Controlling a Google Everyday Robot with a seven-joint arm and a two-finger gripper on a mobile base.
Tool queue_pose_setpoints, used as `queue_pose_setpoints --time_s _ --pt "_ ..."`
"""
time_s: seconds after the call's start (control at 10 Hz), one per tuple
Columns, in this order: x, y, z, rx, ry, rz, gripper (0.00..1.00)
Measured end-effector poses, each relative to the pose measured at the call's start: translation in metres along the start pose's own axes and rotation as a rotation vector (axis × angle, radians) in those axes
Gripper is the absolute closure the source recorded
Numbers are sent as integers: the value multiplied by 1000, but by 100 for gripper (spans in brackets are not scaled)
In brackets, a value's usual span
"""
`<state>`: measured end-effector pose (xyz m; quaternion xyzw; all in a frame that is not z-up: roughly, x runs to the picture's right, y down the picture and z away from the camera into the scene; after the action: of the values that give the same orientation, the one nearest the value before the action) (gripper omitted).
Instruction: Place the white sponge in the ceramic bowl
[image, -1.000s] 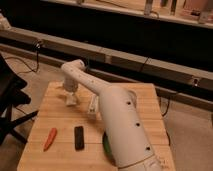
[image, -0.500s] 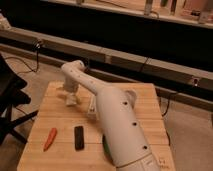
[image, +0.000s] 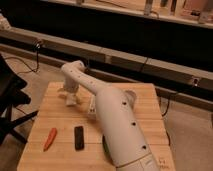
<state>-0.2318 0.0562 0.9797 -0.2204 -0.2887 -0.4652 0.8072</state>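
The robot's arm (image: 112, 117) is showing as a thick, smooth, cream-white tube, widest near the worktop's front edge and narrowing toward the far left corner. Small dark dots, like screw holes, are running along its shell. A rounded elbow joint (image: 73, 71) is capping the far end, and the pale gripper (image: 70, 99) is hanging below it.
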Motion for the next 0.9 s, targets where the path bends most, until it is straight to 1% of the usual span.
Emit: queue_pose_setpoints --time_s 0.1,0.2,0.5,0.6,0.9 --pt "0 0 0 -1 5 0 48" --pt "-1 0 -1 1 10 2 62" --pt "-1 0 -5 0 9 0 94" --pt "-1 0 -5 -1 9 0 100" --pt "0 0 -5 -1 6 -6 100"
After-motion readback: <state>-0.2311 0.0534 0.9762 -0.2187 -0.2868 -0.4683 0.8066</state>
